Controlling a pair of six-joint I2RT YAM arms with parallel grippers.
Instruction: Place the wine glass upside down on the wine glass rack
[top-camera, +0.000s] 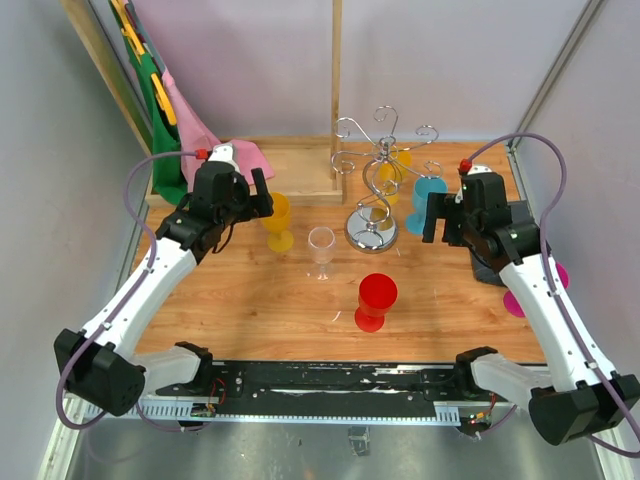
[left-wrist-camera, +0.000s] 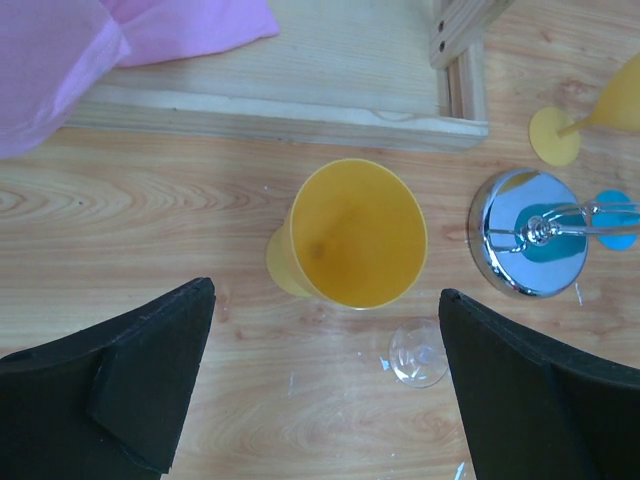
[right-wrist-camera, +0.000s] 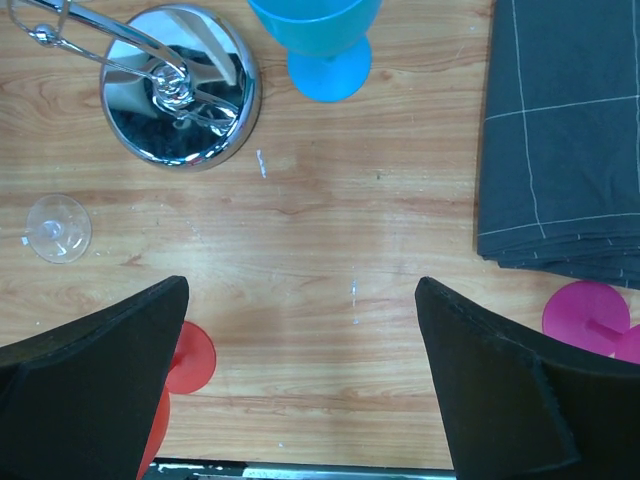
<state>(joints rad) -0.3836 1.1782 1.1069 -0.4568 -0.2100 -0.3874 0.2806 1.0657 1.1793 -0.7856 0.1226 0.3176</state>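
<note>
The rack (top-camera: 379, 178) stands up straight near the back of the wooden table (top-camera: 270, 300), about in the middle. Its round shiny foot (top-camera: 371, 230) sits flat on the wood. Its curly wire arms spread out at the top.

The yellow glass (left-wrist-camera: 355, 235) stands on its foot to the left of the rack, mouth up. A clear glass (top-camera: 321, 246) stands between the yellow glass and the rack, a bit nearer the front. A red glass (top-camera: 377, 295) stands in front of the rack. A blue glass (top-camera: 430, 195) stands just to the right of the rack. A second yellow glass (top-camera: 398, 163) shows behind the wires, and I cannot tell if it hangs there.

The left arm goes up from the near left corner and bends at the elbow. Its wrist points down at the table. The left claw (left-wrist-camera: 325, 292) is wide open right above the yellow glass and holds nothing.

The right arm goes up from the near right corner the same way. The right claw (right-wrist-camera: 302, 290) is wide open too, with nothing in it. It hangs over bare wood, near the rack's foot and the blue glass. A dark cloth (right-wrist-camera: 565, 140) lies to its right, and a pink glass (right-wrist-camera: 590, 318) lies next to the cloth.
</note>
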